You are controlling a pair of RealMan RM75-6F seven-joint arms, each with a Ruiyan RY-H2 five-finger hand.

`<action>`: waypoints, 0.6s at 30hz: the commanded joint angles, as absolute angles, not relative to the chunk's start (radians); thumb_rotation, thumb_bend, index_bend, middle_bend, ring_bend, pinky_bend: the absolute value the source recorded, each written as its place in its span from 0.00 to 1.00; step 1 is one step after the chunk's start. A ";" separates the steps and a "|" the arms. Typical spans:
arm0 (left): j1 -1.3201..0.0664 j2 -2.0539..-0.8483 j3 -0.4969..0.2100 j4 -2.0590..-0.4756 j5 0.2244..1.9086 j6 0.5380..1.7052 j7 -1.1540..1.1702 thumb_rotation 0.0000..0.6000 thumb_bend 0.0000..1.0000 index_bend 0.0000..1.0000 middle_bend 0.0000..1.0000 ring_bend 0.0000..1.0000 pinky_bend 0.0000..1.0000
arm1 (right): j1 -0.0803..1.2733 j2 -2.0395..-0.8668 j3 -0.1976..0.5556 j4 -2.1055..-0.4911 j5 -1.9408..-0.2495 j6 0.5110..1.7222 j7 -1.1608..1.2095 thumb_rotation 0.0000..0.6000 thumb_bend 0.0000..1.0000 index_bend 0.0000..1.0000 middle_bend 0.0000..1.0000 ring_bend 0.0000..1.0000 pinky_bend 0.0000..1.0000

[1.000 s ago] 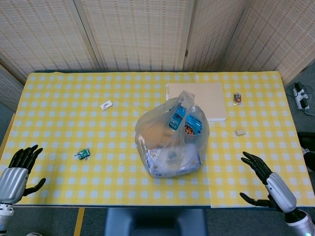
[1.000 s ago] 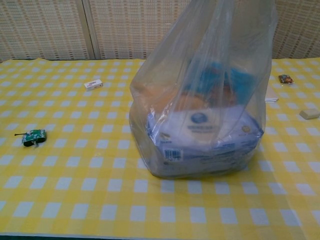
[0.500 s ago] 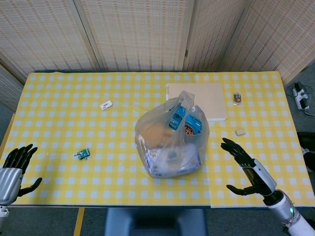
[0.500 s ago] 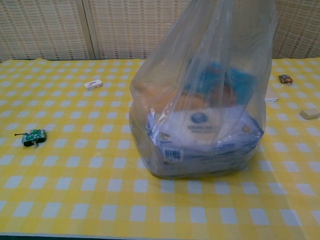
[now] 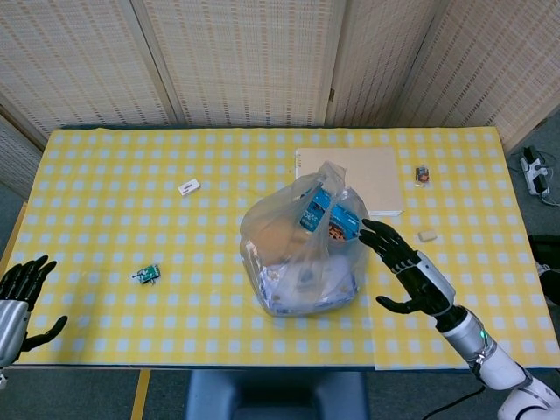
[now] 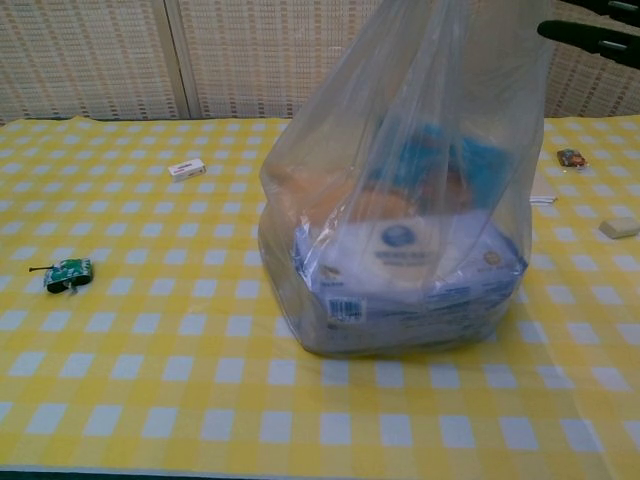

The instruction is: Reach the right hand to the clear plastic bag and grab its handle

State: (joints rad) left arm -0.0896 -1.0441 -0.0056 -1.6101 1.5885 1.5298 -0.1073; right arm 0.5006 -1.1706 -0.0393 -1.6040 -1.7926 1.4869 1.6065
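Observation:
The clear plastic bag (image 5: 302, 249) stands upright in the middle of the table, holding blue packets and a white pack; the chest view shows the bag (image 6: 400, 200) close up. Its handle (image 5: 330, 175) sticks up at the top. My right hand (image 5: 407, 271) hovers just right of the bag, fingers spread, holding nothing, its fingertips close to the bag's side. In the chest view only dark fingers (image 6: 590, 30) show at the upper right. My left hand (image 5: 17, 302) hangs open off the table's near left corner.
A small green toy (image 5: 146, 275) lies left of the bag. A white eraser (image 5: 189, 186) sits further back. A tan board (image 5: 363, 175) lies behind the bag, with a small toy car (image 5: 423, 175) and a beige block (image 5: 427, 234) to its right.
My right hand has moved from the near right table edge up and left, close to the bag's right side. My left hand has barely moved.

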 commanded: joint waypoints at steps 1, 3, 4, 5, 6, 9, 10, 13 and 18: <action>-0.088 -1.042 -0.005 -1.609 1.593 1.533 -0.113 1.00 0.31 0.09 0.08 0.05 0.00 | 0.520 -1.170 -0.032 -1.607 -1.780 1.466 1.626 1.00 0.30 0.00 0.00 0.00 0.00; -0.086 -1.039 -0.005 -1.608 1.595 1.537 -0.120 1.00 0.31 0.09 0.08 0.05 0.00 | 0.527 -1.176 -0.025 -1.605 -1.770 1.453 1.608 1.00 0.30 0.00 0.00 0.00 0.00; -0.085 -1.039 -0.005 -1.607 1.595 1.540 -0.123 1.00 0.31 0.09 0.08 0.05 0.00 | 0.533 -1.179 -0.021 -1.603 -1.762 1.443 1.601 1.00 0.30 0.00 0.00 0.00 0.00; -0.085 -1.038 -0.005 -1.606 1.595 1.541 -0.125 1.00 0.31 0.09 0.08 0.05 0.00 | 0.537 -1.182 -0.018 -1.601 -1.755 1.434 1.597 1.00 0.30 0.00 0.00 0.00 0.00; -0.085 -1.037 -0.006 -1.605 1.596 1.542 -0.128 1.00 0.31 0.08 0.08 0.05 0.00 | 0.541 -1.184 -0.015 -1.600 -1.746 1.424 1.593 1.00 0.30 0.00 0.00 0.00 0.00; -0.081 -1.035 -0.006 -1.604 1.596 1.548 -0.135 1.00 0.31 0.06 0.13 0.07 0.00 | 0.555 -1.191 -0.005 -1.596 -1.718 1.392 1.584 1.00 0.30 0.00 0.00 0.00 0.00; -0.080 -1.033 -0.007 -1.604 1.596 1.550 -0.142 1.00 0.31 0.06 0.15 0.08 0.00 | 0.560 -1.195 0.000 -1.594 -1.709 1.382 1.581 1.00 0.30 0.00 0.00 0.00 0.00; -0.078 -1.031 -0.009 -1.600 1.596 1.557 -0.154 1.00 0.31 0.06 0.17 0.09 0.00 | 0.569 -1.205 0.013 -1.584 -1.688 1.362 1.570 1.00 0.30 0.00 0.00 0.00 0.00; -0.075 -1.027 -0.007 -1.597 1.600 1.560 -0.164 1.00 0.31 0.07 0.17 0.09 0.00 | 0.591 -1.215 0.036 -1.568 -1.640 1.304 1.548 1.00 0.30 0.00 0.00 0.00 0.00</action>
